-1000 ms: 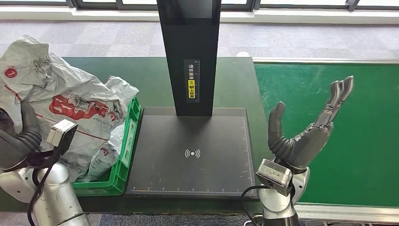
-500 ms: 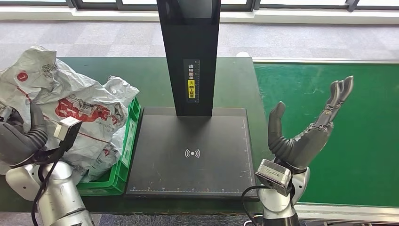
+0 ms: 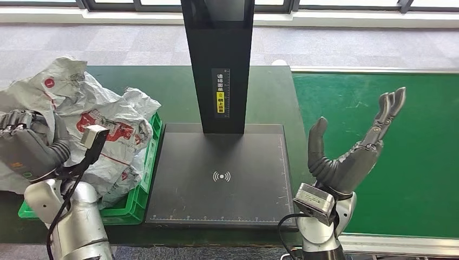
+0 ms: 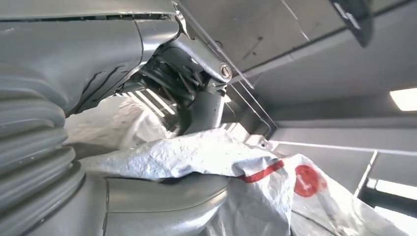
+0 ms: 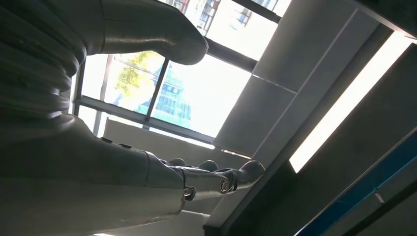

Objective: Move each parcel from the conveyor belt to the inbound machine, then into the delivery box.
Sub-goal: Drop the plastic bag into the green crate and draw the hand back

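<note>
A crumpled white parcel bag (image 3: 103, 122) with red print lies heaped in the green delivery box (image 3: 145, 184) at the left. My left hand (image 3: 30, 149) grips its near left side. The left wrist view shows the parcel (image 4: 236, 167) pinched between the thumb and the darker fingers (image 4: 172, 83) of the left hand (image 4: 98, 73). My right hand (image 3: 352, 151) is raised, palm up and fingers spread, holding nothing, over the left part of the green conveyor belt, beside the inbound machine's black plate (image 3: 222, 179). In the right wrist view, the right hand (image 5: 98, 162) stands against the ceiling.
The machine's black column (image 3: 219, 65) rises behind the plate. A dark green table (image 3: 173, 86) carries the box and the machine. The belt's pale frame (image 3: 373, 69) runs along its far edge. Grey floor lies beyond.
My left hand and arm have come down and shifted right with the parcel. The bag's top has moved right and sunk lower over the box. The right hand has stayed still.
</note>
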